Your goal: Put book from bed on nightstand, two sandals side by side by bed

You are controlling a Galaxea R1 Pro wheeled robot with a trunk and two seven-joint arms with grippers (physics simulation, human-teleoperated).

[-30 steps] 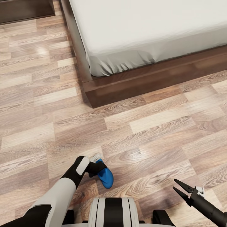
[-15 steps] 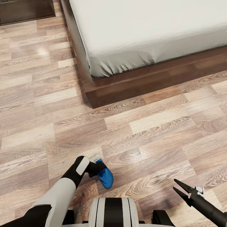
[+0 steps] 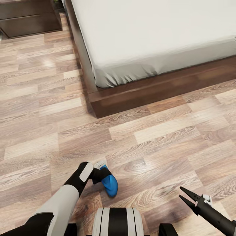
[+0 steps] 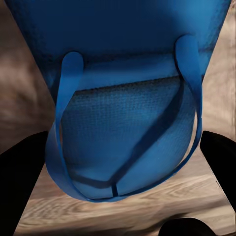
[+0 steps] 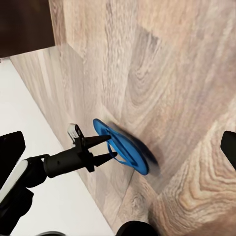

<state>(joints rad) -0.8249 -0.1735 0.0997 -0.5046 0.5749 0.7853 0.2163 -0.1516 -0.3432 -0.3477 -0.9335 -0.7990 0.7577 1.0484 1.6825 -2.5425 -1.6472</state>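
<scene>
The left tool grips one blue sandal off the floor, carried low, probably so it can be set down beside the bed. The right tool hangs open and empty. The right wrist view shows fingers pinching the sandal's edge; the left wrist view shows its straps close up.

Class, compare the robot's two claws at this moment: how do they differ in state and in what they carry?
The left claw is shut on a blue sandal; the right claw is open and holds nothing. The left claw sits near the robot's middle; the right claw is out to its right. Both are dark and hang above the wood floor.
</scene>
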